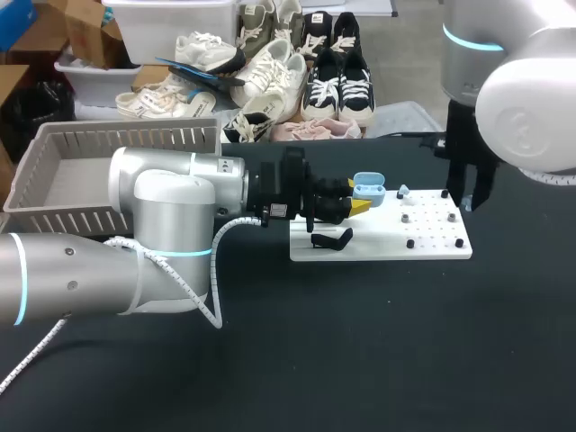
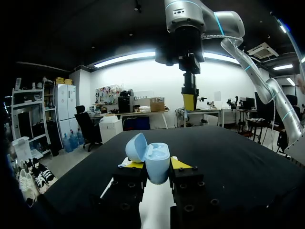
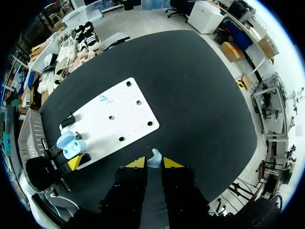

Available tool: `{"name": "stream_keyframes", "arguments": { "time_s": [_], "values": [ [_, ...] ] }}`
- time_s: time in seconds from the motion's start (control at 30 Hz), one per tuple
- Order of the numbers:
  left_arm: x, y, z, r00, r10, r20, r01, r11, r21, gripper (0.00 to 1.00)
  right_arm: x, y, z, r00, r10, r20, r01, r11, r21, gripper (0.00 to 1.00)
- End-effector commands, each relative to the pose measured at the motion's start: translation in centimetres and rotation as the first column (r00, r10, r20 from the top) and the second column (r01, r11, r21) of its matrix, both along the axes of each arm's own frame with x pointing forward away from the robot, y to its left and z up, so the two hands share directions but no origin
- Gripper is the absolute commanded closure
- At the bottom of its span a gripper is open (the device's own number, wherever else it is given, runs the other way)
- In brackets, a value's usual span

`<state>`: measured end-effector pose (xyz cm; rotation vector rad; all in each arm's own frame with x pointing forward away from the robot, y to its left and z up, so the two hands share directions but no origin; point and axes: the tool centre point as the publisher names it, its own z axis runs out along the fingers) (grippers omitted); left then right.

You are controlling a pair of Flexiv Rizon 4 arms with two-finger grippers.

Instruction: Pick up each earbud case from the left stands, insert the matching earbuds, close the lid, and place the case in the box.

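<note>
My left gripper is shut on a light-blue earbud case, holding it above the left end of the white board. In the left wrist view the case sits between the yellow tips of that gripper, lid swung open and the moulded inside showing. My right gripper is shut on a small light-blue earbud, high above the board's right end. Another earbud rests on a peg of the board. A black stand sits at the board's left edge.
A grey slatted basket stands at the back left, behind my left arm. The board carries several black pegs. Black tabletop surrounds it.
</note>
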<state>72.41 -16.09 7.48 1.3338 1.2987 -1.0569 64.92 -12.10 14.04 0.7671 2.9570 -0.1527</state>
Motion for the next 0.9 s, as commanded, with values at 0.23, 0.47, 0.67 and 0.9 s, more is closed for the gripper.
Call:
{"name": "stream_keyframes", "arguments": {
  "time_s": [0.23,0.47,0.67,0.9],
  "values": [
    [0.0,0.1,-0.1,1.0,0.0,0.001,0.0,1.0,-0.003,1.0,-0.1,0.0,0.0,1.0,-0.002,0.002,0.002,1.0,-0.002,1.0],
    [0.0,0.1,-0.1,1.0,0.0,0.001,0.0,1.0,-0.003,1.0,-0.1,0.0,0.0,1.0,-0.002,0.002,0.002,1.0,-0.002,1.0],
    [0.0,0.1,-0.1,1.0,0.0,0.001,0.0,1.0,-0.003,1.0,-0.1,0.0,0.0,1.0,-0.002,0.002,0.002,1.0,-0.002,1.0],
    [0.0,0.1,-0.1,1.0,0.0,0.001,0.0,1.0,-0.003,1.0,0.2,1.5,0.2,1.0,-0.005,0.007,0.005,1.0,0.002,1.0]
  ]
}}
